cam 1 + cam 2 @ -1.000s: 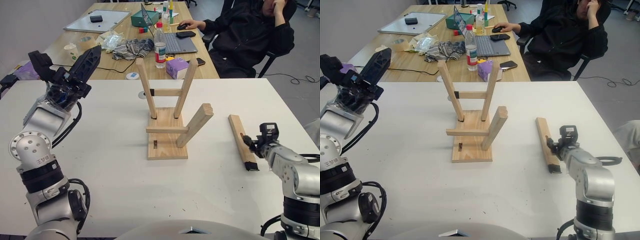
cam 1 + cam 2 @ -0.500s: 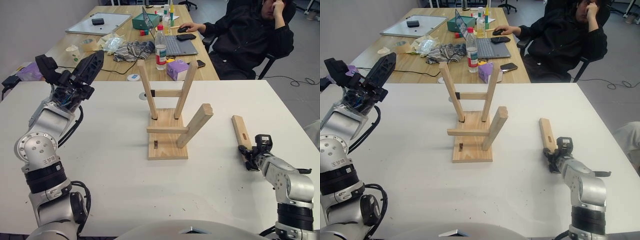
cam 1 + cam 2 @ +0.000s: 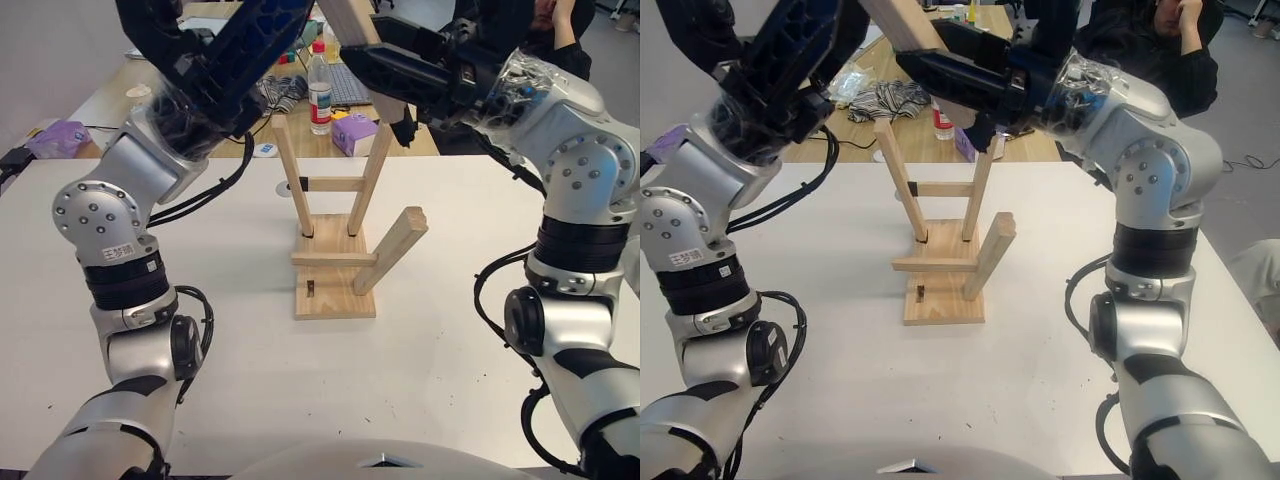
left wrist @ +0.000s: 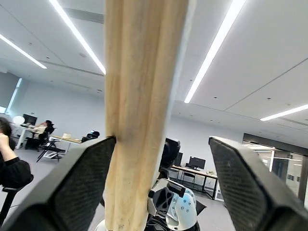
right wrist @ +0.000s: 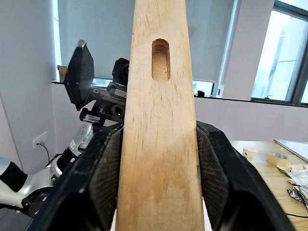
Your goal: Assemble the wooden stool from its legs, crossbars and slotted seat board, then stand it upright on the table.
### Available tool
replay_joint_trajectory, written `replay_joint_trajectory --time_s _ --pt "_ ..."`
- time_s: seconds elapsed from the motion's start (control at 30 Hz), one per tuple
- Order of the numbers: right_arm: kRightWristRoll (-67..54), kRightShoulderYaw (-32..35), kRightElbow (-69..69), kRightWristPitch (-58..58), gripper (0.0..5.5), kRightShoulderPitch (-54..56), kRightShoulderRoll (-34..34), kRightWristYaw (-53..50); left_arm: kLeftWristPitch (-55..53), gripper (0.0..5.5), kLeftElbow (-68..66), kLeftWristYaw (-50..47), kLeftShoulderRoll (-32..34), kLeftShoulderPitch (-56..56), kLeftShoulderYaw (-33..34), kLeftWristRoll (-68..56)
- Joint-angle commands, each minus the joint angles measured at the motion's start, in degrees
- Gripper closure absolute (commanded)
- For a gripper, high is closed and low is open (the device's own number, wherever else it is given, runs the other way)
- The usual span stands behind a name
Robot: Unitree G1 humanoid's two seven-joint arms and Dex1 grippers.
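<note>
White table (image 3: pixel 250 380) bears the partly built stool of pale wood. Its flat slotted seat board (image 3: pixel 335 298) lies face down near the middle. Two square wooden legs (image 3: pixel 292 175) (image 3: pixel 370 180) rise from the far end of the board, tilted slightly apart towards their tops and joined by a short crossbar (image 3: pixel 336 185). A third leg (image 3: pixel 390 250) leans from the board's right side, and a second crossbar (image 3: pixel 333 259) runs from it across the board.

Above the stool both arms are raised high, meeting over it around a loose fourth leg with an oval slot (image 5: pixel 159 72). The right pincer (image 5: pixel 159 144) is clamped on this leg, a black finger pressed on each side. The left pincer (image 4: pixel 162 142) stands apart: one finger (image 4: pixel 91 187) is close to the leg's side, and the other is well clear of it.

Beyond the white table, a wooden table (image 3: pixel 110 100) holds a clear bottle with a red cap (image 3: pixel 319 90), a small purple box (image 3: pixel 352 135) and an open laptop (image 3: pixel 348 85).
</note>
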State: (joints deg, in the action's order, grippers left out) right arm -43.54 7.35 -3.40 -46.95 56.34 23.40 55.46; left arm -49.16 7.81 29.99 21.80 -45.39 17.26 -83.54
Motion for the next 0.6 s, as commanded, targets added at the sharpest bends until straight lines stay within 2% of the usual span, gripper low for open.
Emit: replay_joint_trajectory --time_s 0.03,0.2,0.4,0.57,0.6 --pt "-3.5 -2.0 -2.8 -2.5 3.45 -0.5 1.7 3.5 -0.3 1.93 1.3 0.0 0.3 0.1 1.7 -4.6" --pt "-6.0 -2.0 -3.4 -4.9 3.45 -2.6 3.0 4.8 0.2 1.93 1.6 -1.5 1.0 0.7 2.5 -7.4" --pt "-5.5 -3.2 -2.7 -4.5 3.45 -4.9 3.8 5.0 0.3 3.03 0.1 -3.2 1.5 0.5 3.8 -11.3" --pt "-3.4 -4.7 -3.4 -1.8 3.45 -5.2 4.2 5.3 0.8 3.06 -1.3 -3.0 1.5 1.0 4.7 -11.6" --pt "-3.2 -4.9 -3.3 -1.8 3.07 -5.1 4.2 5.1 1.3 3.06 -1.9 -2.9 1.3 1.0 5.2 -11.5"
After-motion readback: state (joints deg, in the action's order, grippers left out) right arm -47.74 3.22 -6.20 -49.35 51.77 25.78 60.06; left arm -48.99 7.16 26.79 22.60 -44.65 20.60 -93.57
